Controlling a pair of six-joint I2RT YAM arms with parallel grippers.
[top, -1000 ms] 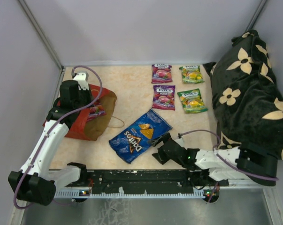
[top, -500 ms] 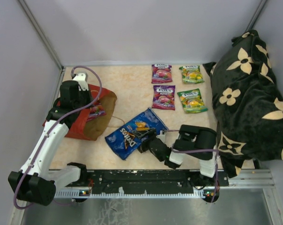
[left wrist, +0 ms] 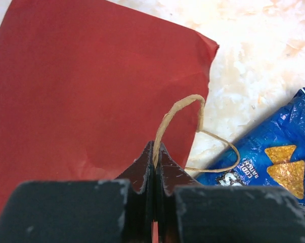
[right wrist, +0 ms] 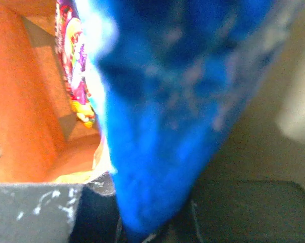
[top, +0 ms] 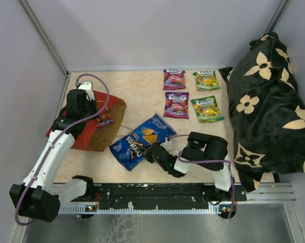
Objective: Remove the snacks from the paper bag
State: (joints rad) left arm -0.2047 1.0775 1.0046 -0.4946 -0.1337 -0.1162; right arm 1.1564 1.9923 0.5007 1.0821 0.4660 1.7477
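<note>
Lying on its side on the table (top: 137,93), mouth open to the right with the brown inside showing: red paper bag (top: 79,136).

Pinched tight on the bag's thin brown loop handle (left wrist: 178,107): left gripper (left wrist: 155,154), fingers together, cord rising from between the tips, directly over the bag's red wall. A second loop of cord lies flat on the table just past the bag's edge.

Tucked inside the bag, near its mouth: one pink-purple candy packet (top: 104,121), seen in the right wrist view against the orange-brown lining.

Out of the bag, just right of its mouth and close to the loose cord loop: blue Doritos bag (top: 141,140), slanted on the table.

Clamped on the edge of the Doritos bag farthest from the paper bag: right gripper (top: 154,152). Blurred blue filling the right wrist view, its narrow end wedged between the fingers.

Farther right of the paper bag, well apart from it, flat in two columns: two purple candy packets (top: 174,79) and two green candy packets (top: 206,80).

Farthest from the paper bag: black flower-patterned cloth (top: 266,101), heaped.
</note>
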